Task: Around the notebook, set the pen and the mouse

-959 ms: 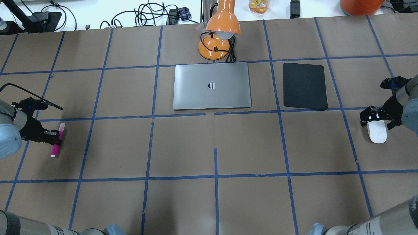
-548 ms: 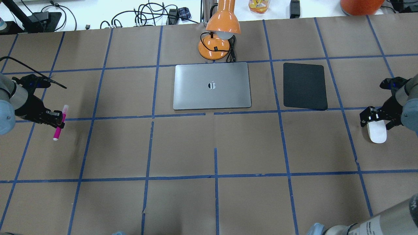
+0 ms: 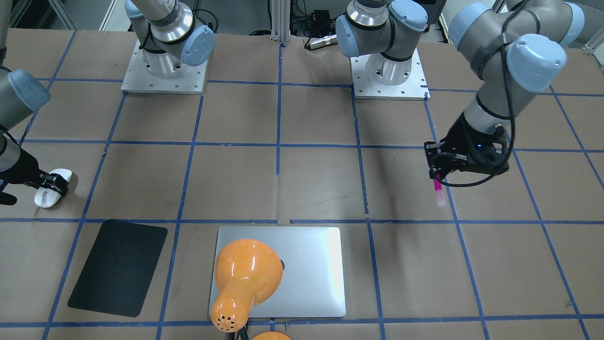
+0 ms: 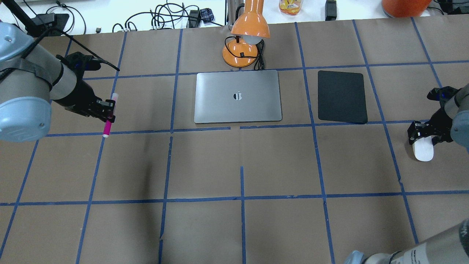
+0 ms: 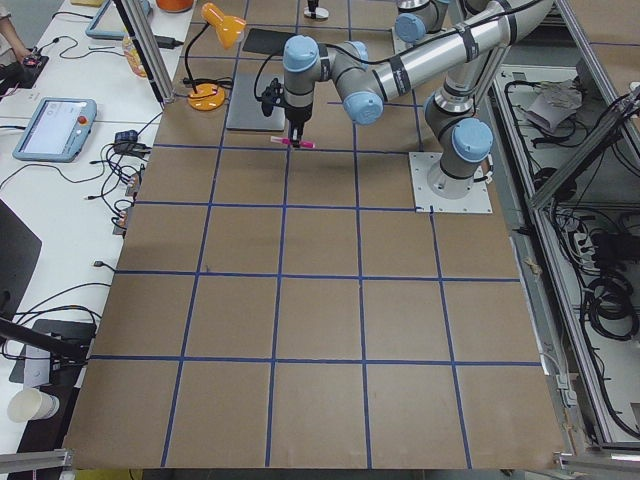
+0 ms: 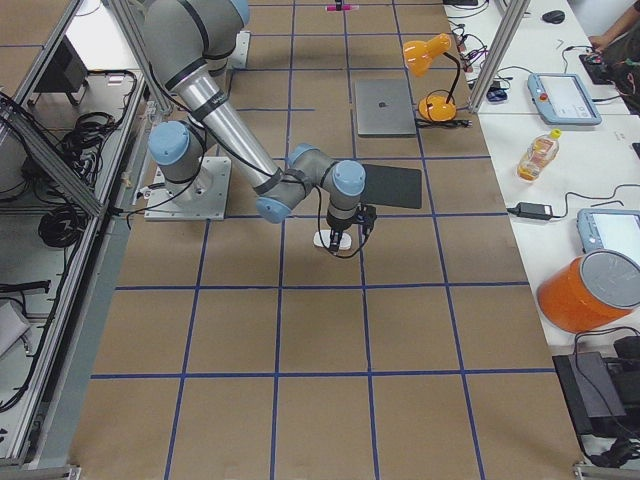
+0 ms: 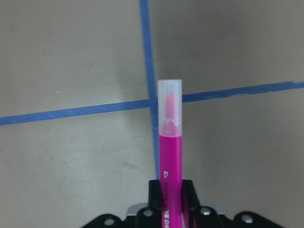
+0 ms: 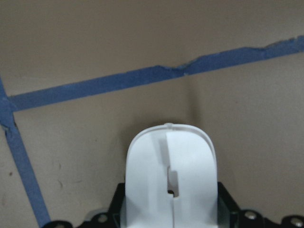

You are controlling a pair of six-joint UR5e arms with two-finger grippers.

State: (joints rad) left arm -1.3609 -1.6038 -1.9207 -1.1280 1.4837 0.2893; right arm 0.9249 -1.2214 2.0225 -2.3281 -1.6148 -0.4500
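Note:
My left gripper point(image 4: 109, 112) is shut on the magenta pen point(image 4: 109, 123) and holds it above the table, about two grid cells left of the silver notebook point(image 4: 238, 97). The left wrist view shows the pen point(image 7: 170, 156) sticking out past the fingers, its pale tip forward. At the table's far right, my right gripper point(image 4: 424, 136) is shut on the white mouse point(image 4: 423, 152), which rests on the paper. The right wrist view has the mouse point(image 8: 171, 180) filling the space between the fingers. In the front-facing view the pen point(image 3: 439, 189) hangs below the left gripper point(image 3: 436, 172).
An orange desk lamp point(image 4: 249, 33) stands just behind the notebook, and its head overhangs the notebook point(image 3: 311, 269) in the front-facing view. A black mat point(image 4: 342, 96) lies right of the notebook. Blue tape lines grid the brown paper. Cables and bottles lie beyond the far edge.
My left gripper has lifted the pen and carried it away from the robot and rightward toward the notebook. The right gripper's fingers have drawn in against the mouse, which has stayed in place.

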